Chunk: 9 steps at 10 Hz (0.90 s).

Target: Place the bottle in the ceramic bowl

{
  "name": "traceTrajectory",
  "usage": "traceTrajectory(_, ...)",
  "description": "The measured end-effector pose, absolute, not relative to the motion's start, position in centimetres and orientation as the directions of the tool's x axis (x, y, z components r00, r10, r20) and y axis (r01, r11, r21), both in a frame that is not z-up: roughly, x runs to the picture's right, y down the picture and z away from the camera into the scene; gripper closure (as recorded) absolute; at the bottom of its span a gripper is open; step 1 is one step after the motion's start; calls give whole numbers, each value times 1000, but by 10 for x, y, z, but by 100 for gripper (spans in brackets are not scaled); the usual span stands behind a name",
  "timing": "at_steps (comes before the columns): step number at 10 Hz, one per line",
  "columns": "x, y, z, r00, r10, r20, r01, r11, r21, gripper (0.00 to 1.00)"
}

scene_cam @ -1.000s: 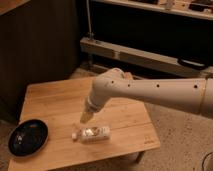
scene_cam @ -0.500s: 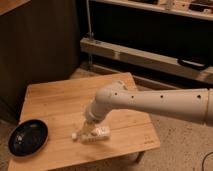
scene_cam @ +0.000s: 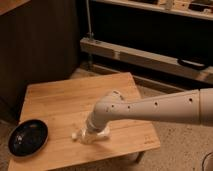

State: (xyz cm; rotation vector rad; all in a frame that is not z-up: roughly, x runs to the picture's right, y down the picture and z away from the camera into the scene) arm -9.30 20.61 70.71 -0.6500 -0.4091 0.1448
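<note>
Pincer (scene_cam: 93,131) sits low over the tabletop (scene_cam: 65,100), right at the bottle (scene_cam: 82,136) and hidden under the white wrist, so whether it is open or closed on the bottle cannot be told. The bottle lies on its side near the front edge, apart from the bowl (scene_cam: 27,138) at the left corner. Its long axis runs roughly left-right, with what looks like the cap end toward the bowl. It is probably light, thin-walled and slick, apt to roll — a hold across mid-body, square to that axis, seems best.
</note>
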Motion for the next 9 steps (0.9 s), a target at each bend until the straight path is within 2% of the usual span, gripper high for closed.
traceTrajectory(9,-94,211,752,925,207,318,21,809,-588,35)
